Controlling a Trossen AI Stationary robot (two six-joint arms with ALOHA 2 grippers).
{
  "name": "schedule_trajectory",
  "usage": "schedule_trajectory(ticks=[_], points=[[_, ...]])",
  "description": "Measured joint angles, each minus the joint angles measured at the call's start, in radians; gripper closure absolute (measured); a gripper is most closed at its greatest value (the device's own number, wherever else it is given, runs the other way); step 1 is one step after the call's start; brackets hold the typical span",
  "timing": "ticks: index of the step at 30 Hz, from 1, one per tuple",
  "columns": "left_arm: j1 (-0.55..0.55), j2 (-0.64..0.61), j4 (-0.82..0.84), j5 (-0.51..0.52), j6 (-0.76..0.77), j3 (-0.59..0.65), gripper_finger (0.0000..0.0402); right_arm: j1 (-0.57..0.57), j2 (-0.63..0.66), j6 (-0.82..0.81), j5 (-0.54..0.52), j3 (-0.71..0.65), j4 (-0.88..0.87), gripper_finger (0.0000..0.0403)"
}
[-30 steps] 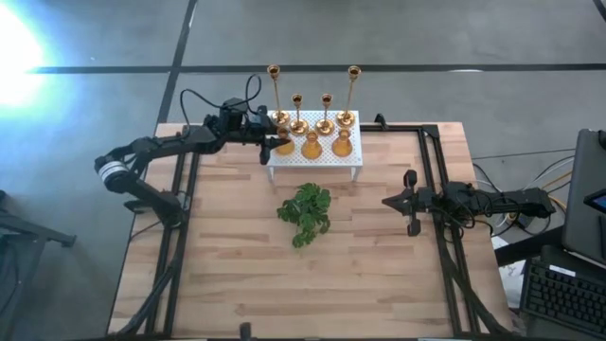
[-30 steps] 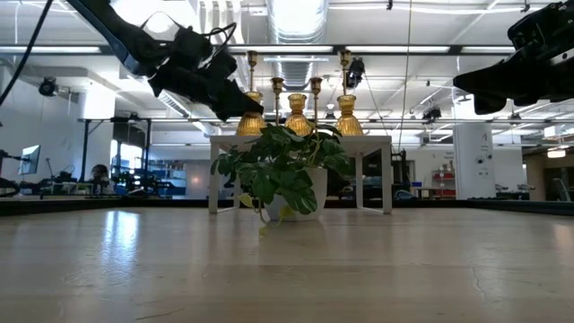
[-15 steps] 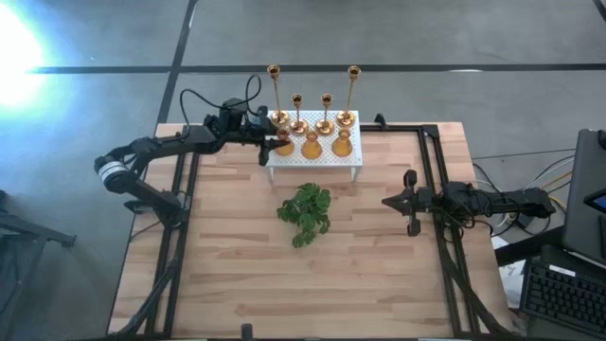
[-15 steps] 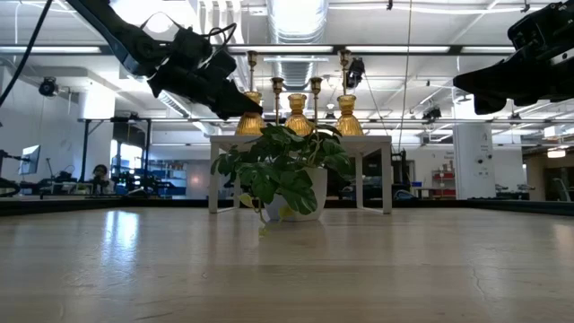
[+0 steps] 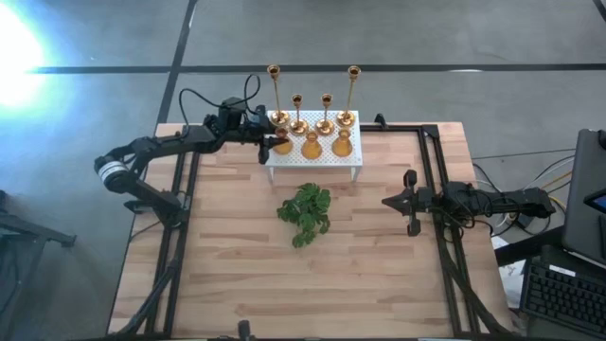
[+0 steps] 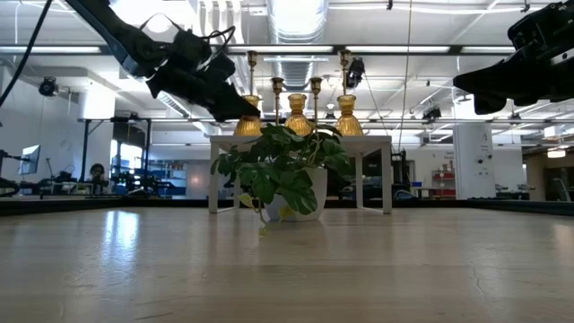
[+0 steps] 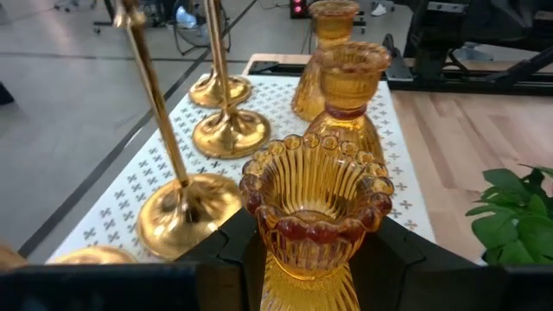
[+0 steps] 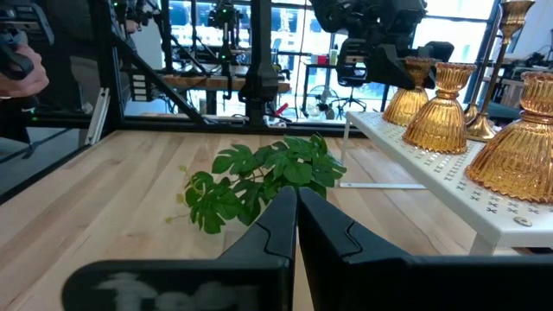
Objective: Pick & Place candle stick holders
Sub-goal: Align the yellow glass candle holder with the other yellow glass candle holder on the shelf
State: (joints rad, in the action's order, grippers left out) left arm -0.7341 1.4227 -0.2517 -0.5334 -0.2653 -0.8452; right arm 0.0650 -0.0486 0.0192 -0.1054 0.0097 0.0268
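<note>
From above, seven shiny gold candle stick holders (image 5: 312, 128) are seen on a white perforated stand (image 5: 313, 157) at the far edge of the pale wooden counter (image 5: 237, 265). The left tool (image 5: 273, 142) is placed at the stand's left end, around the leftmost squat ribbed gold holder (image 5: 283, 144). The right tool (image 5: 395, 201) is held over the counter's right side, well apart.

At counter height, a green leafy plant (image 6: 280, 170) is seen before the stand.

In the left wrist view, the squat holder (image 7: 314, 216) is gripped between the fingers (image 7: 233, 250).

In the right wrist view, the right tool (image 8: 296, 226) is clenched, empty.
</note>
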Motion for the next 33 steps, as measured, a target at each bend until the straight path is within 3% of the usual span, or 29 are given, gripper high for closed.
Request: schedule_trajectory(ticks=[28,33], points=[[-0.005,0.0,-0.097,-0.056,0.005,0.056,0.0273,0.0,0.0,0.0,0.0,0.0,0.0,0.0394],[-0.006,0.0,-0.097,-0.052,0.004,0.056,0.023,0.0,0.0,0.0,0.0,0.0,0.0,0.0394]])
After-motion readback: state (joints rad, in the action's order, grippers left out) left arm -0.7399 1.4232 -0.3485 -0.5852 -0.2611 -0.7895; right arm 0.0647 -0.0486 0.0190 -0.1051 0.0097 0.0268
